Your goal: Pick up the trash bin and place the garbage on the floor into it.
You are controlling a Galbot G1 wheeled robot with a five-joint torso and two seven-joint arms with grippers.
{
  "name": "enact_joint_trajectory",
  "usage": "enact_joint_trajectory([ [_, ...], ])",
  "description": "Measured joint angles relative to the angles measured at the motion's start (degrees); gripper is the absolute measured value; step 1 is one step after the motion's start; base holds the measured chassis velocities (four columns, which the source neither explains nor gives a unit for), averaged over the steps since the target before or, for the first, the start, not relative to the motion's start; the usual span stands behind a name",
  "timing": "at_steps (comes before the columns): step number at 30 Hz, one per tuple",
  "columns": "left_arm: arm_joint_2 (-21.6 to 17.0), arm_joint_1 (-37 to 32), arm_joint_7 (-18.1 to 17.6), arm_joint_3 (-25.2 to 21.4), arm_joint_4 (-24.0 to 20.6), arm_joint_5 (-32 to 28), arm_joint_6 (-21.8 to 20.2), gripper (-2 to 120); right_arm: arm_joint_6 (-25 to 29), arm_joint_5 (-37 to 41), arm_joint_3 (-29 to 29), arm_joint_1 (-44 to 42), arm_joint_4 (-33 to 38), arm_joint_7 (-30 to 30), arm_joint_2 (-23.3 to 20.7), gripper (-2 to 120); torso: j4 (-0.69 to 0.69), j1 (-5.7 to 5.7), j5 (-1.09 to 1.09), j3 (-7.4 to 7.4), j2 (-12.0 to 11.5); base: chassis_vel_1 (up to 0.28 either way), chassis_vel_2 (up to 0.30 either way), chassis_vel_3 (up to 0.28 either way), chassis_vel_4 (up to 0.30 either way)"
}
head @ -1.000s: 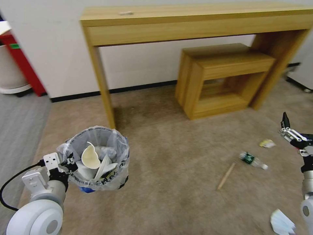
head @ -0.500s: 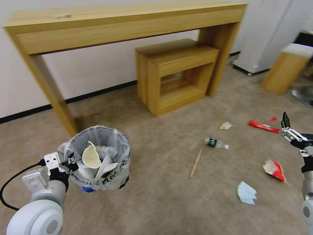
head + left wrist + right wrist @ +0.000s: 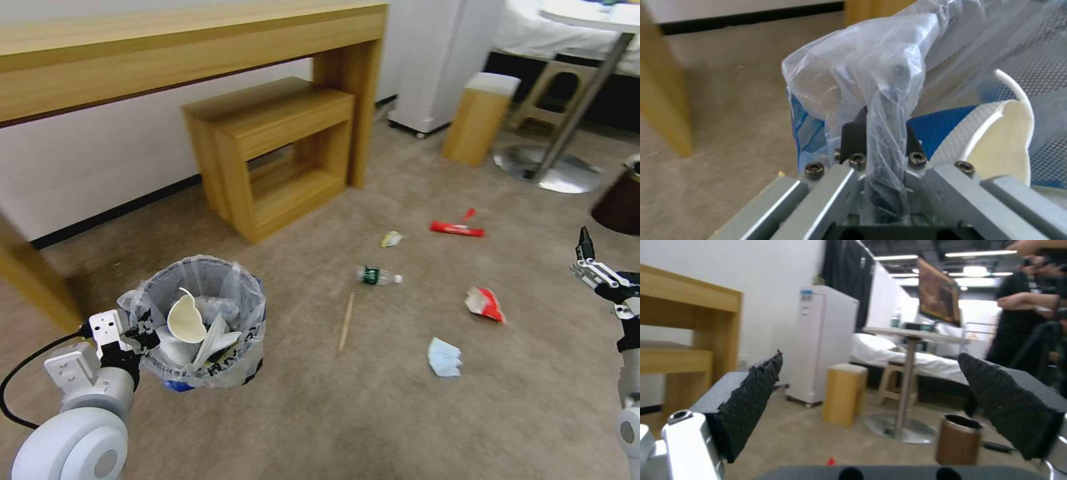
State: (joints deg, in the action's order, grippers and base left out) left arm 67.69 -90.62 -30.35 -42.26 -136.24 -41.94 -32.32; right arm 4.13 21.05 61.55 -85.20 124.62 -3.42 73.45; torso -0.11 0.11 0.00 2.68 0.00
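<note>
The left gripper (image 3: 137, 331) is clamped on the bagged rim of the trash bin (image 3: 200, 320), holding it off the floor (image 3: 347, 413); white slippers (image 3: 190, 327) sit inside. The right gripper (image 3: 871, 413) is raised at the right, jaws wide apart and empty. On the floor between them lie a pale blue mask (image 3: 444, 357), a wooden stick (image 3: 347, 320), a red wrapper (image 3: 485, 303) and a small bottle (image 3: 378, 275); farther off lies a second red wrapper (image 3: 457, 229).
</note>
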Motion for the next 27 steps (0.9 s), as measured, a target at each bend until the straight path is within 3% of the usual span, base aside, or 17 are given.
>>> enact_joint_trajectory([
  [13, -0.1, 0.0, 0.0, 0.0, 0.2, 0.0, 0.7, 1, 0.0, 0.0, -0.5, 0.2, -0.3, 0.0, 0.1, 100, -0.03, 0.0, 0.01, 0.0, 0.0, -0.108, -0.109, -0.117, -0.111],
  [21, -0.1, -0.2, 0.1, -0.1, 0.3, 0.3, 1.1, 1, 0.4, 0.3, -0.8, 0.2, -0.5, -0.7, 0.2, 100, 0.03, 0.0, 0.0, 0.0, 0.0, 0.0, 0.0, 0.0, 0.0],
  [27, 0.0, -0.1, 0.2, -0.1, 0.4, 0.4, 1.3, 1, 0.9, 0.7, -0.9, 0.3, -0.6, -1.0, 0.2, 100, 0.0, 0.0, 0.0, 0.0, 0.0, 0.0, 0.0, 0.0, 0.0],
])
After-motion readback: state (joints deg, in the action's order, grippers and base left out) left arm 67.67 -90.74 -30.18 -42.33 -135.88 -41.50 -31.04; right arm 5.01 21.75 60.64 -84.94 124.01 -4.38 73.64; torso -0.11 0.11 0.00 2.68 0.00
